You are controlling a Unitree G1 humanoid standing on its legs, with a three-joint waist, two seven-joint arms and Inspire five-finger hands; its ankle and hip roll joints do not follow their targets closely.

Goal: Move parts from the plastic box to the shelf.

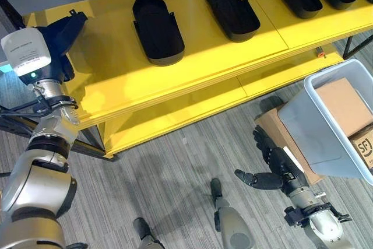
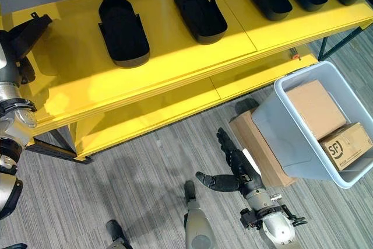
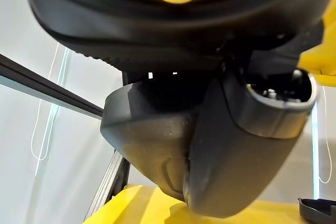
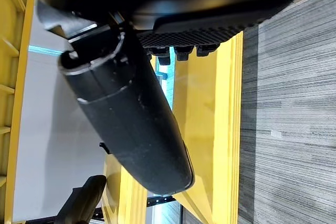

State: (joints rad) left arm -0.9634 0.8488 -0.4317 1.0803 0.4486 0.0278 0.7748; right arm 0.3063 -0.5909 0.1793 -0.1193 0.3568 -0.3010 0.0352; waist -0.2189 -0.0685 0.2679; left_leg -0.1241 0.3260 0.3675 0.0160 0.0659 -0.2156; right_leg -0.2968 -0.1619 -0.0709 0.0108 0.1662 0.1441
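At the shelf's left end, a black part (image 1: 69, 30) is being held at the edge of the top board of the yellow shelf (image 1: 192, 71) by the left hand (image 3: 173, 145); in the left wrist view the thumb is being pressed against the part's dark moulded surface, though how far the fingers are being curled round it cannot be told. Further along the same board, five more black parts are being displayed in a row, the nearest (image 1: 156, 27) well apart from the held one, the next (image 1: 232, 10) beside it. Lower and to the right, the right hand (image 1: 269, 164) is being held above the carpet with fingers straight and thumb spread, grasping nothing, just beside the grey plastic box (image 1: 309, 126), which is being shown tilted with cardboard cartons (image 1: 345, 106) inside.
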